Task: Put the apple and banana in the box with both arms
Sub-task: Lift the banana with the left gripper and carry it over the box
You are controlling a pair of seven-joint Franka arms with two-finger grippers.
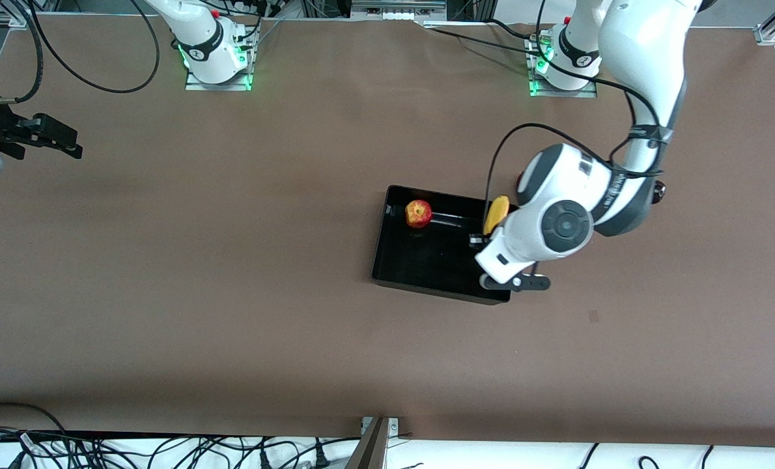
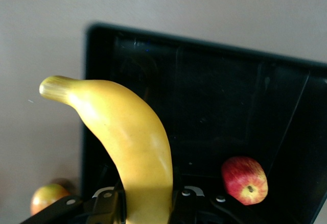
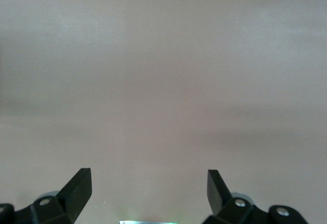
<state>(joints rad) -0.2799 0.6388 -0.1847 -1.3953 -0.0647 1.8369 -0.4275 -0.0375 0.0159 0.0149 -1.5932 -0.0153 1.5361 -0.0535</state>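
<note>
Banana (image 2: 135, 152) delivery is in hand: the left gripper (image 2: 148, 203) clamps it over the box (image 1: 387, 260), where the apple (image 1: 418, 213) already lies below the jaws. Next call is lowering and letting go. The right gripper (image 3: 148, 191) waits, jaws spread over bare table (image 1: 231, 293). No writing is legible.

I see the brown table (image 1: 231, 293), with a small dark mark (image 1: 593, 316) at 4 o'clock from centre. Loose black cables (image 1: 166, 453) and a metal bracket (image 1: 374, 446) at 6 o'clock. Left wrist view: a reddish-yellow fruit (image 2: 47, 197) on the table.
</note>
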